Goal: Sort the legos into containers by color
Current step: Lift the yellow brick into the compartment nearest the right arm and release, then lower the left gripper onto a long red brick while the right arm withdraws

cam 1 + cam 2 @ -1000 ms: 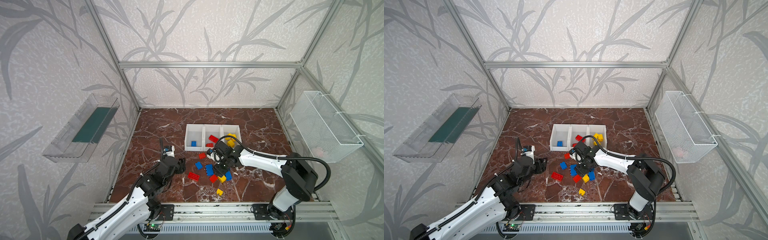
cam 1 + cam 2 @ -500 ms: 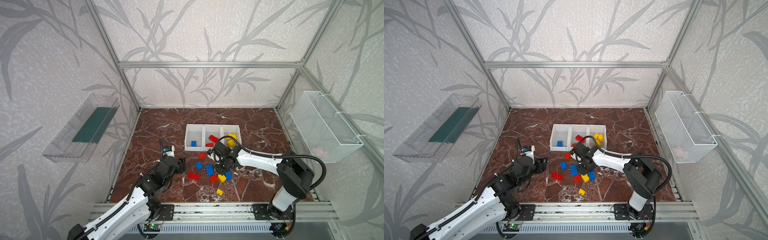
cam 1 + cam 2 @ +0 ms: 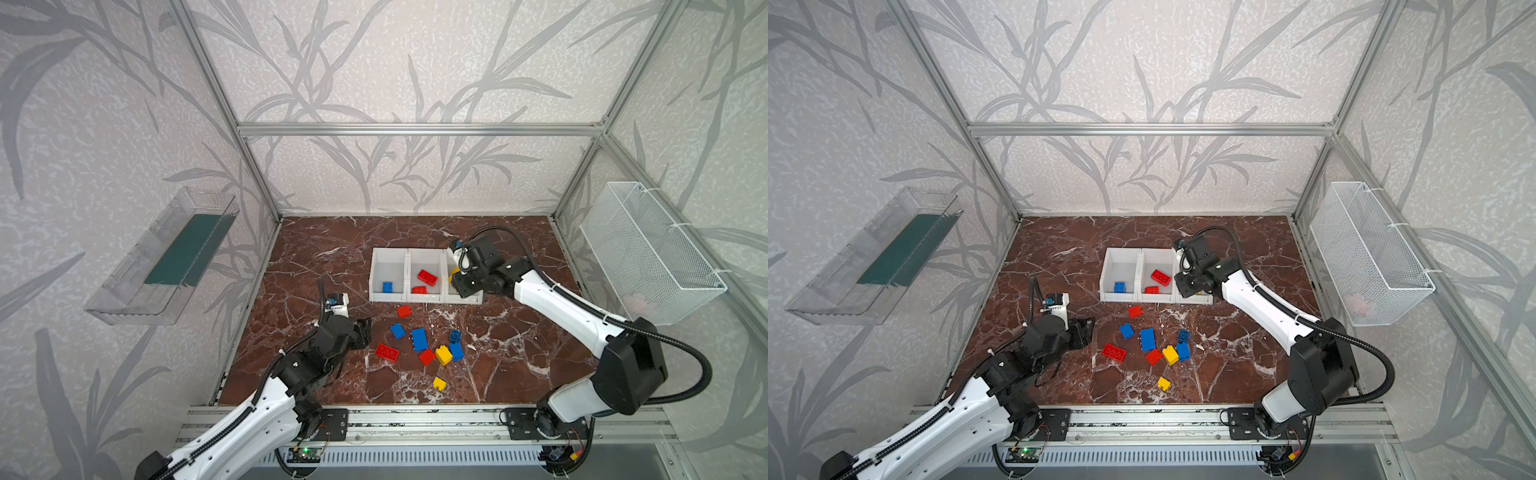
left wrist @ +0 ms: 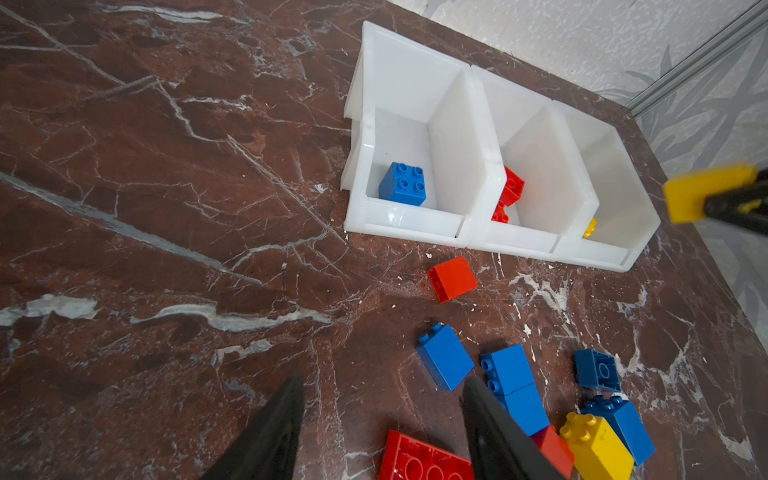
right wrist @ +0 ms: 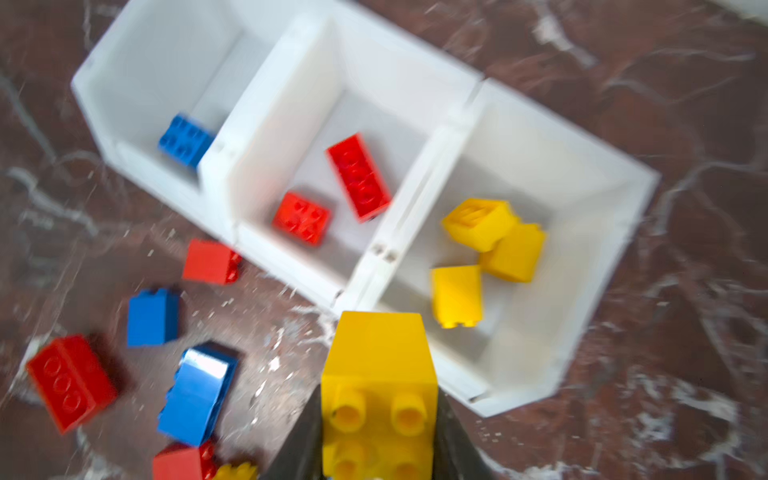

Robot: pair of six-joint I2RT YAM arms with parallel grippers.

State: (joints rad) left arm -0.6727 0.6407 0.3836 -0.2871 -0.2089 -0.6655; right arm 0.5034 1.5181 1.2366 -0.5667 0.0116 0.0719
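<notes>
R gripper (image 5: 378, 419): jaws clamped on two opposite sides of a yellow brick (image 5: 378, 361), studs toward the wrist cam, nothing else in the grip. My read is that the side grip leaves most of the brick sticking out past the fingertips, so it should fall free once the jaws part.

In a top view the R gripper (image 3: 457, 279) sits over the low front of the yellow bin (image 5: 648, 178). The brick looks to be at the front lip, not over the bin's middle. R wrist view is smeared, so I can't tell its clearance above the lip.

Bins so far:
- Yellow bin: three yellow pcs (image 5: 480, 224), bunched mid-floor.
- Red bin (image 3: 428, 259): two red pcs (image 3: 427, 277), one oblong and one square.
- Blue bin (image 3: 388, 266): one blue brick (image 3: 387, 286) near the front.

So the colour map is set, and this brick belongs where it's headed.

L gripper (image 4: 382, 384): jaws roughly half apart and empty, low over the marble floor (image 3: 316, 266) at the edge of the loose pile. A red oblong (image 4: 424, 461) lies just under its fingers, with a blue brick (image 4: 444, 357) just ahead. Prob. parked there to stay out of the R arm's lane while pre-aimed for a pick.

I count nine loose pcs on the floor: four blue, three red, two yellow. Task approx. halfway.

Risk: if the jaws open at the lip, the brick could bounce off the sloped front back onto the floor. I'd want it further in first.
</notes>
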